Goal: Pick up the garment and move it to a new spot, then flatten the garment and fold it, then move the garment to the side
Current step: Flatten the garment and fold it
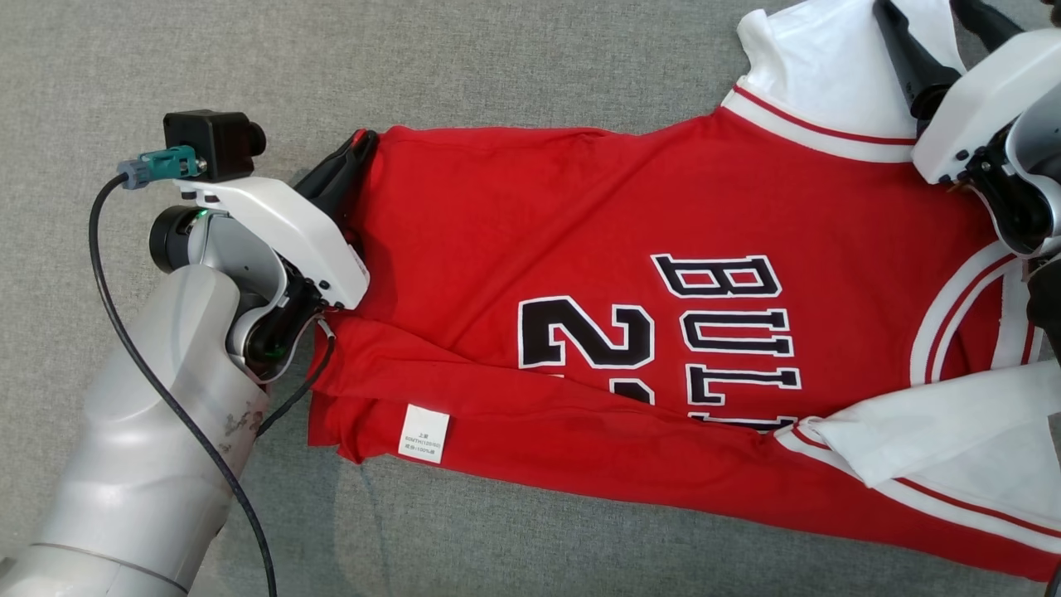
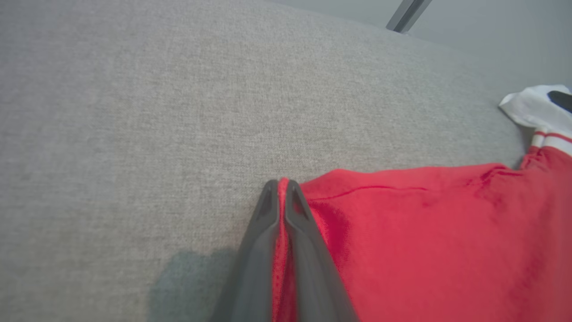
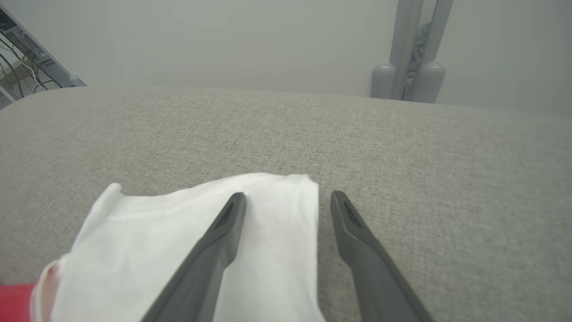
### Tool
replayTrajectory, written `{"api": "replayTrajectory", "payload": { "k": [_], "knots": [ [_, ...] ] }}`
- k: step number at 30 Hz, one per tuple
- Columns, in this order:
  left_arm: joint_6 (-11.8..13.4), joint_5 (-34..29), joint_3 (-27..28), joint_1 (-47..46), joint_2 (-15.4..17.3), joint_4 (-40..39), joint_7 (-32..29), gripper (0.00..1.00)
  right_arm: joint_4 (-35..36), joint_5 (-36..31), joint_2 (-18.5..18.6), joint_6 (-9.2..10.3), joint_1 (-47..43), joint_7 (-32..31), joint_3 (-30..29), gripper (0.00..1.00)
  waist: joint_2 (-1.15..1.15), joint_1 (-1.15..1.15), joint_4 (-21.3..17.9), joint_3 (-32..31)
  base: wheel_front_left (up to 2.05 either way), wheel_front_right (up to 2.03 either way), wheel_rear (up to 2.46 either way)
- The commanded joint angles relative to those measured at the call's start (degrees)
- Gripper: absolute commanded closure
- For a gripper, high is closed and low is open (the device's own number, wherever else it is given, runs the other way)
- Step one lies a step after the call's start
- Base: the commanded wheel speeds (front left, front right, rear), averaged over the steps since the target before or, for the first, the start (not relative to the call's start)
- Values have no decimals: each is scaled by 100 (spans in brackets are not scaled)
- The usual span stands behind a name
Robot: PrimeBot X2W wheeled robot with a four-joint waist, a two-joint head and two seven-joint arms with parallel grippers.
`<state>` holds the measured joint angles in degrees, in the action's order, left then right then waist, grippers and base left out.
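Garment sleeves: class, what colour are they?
The garment has white sleeves; head view shows them best.

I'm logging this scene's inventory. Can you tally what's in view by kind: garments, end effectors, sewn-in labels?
Garments: 1, the red jersey
End effectors: 2, the left end effector shut on the jersey's edge, the right end effector open
Labels: 1, the white label
Total: 4
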<state>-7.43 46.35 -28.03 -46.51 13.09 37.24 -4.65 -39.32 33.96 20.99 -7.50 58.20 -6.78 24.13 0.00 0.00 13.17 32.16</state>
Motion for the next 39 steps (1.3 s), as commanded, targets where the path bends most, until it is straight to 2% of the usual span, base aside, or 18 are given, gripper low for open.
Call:
{"api": "replayTrajectory", "payload": {
  "k": [1, 2, 3, 11, 17, 23, 28, 32, 36, 39],
  "knots": [
    [-3, 49, -61, -80, 3, 50, 6, 100, -47, 94, 71, 2, 96, -70, 89, 49, 0, 0, 4, 0, 0, 0, 0],
    [-3, 91, -106, -102, 11, 66, 38, 100, -77, 159, 104, 2, 168, -97, 182, 64, 0, 0, 4, -1, 0, 0, 0],
    [-3, 132, -150, -123, 22, 76, 61, 100, -93, 232, 131, 2, 230, -118, 280, 100, 0, 0, 3, -2, 0, 0, 0],
    [-4, 357, -286, -295, 224, 40, 432, 100, 86, 805, 369, 2, 528, 146, 733, 100, 0, 0, -72, -110, 0, 0, 0],
    [-4, 401, -156, -453, 447, -226, 788, 100, 394, 1125, 561, 2, 657, 626, 815, 100, 0, 0, -173, -239, 0, 0, 0],
    [1, 590, 35, -257, 560, -606, 920, 100, 699, 1318, 667, 2, 483, 796, 907, 100, 0, 0, -264, -307, 0, 0, 0],
    [0, 948, 232, 258, 779, -1339, 895, 100, 1486, 1582, 974, 2, -20, 871, 923, 100, 0, 0, -370, -380, 0, 0, 0],
    [-2, 1317, 369, 887, 1079, -2201, 753, 100, 2474, 1752, 1300, 2, -746, 812, 778, 100, 0, 0, -487, -431, 0, 0, 0],
    [157, 1595, 489, 1548, 1390, -3010, 543, 100, 3363, 1873, 1489, 2, -1777, 749, 336, 100, 0, 0, -622, -468, 0, 0, 0],
    [396, 1719, 685, 2028, 1637, -3425, 553, 100, 3858, 1868, 1423, 2, -2660, 795, -145, 100, 0, 0, -739, -458, 0, 0, 0]
  ]
}}
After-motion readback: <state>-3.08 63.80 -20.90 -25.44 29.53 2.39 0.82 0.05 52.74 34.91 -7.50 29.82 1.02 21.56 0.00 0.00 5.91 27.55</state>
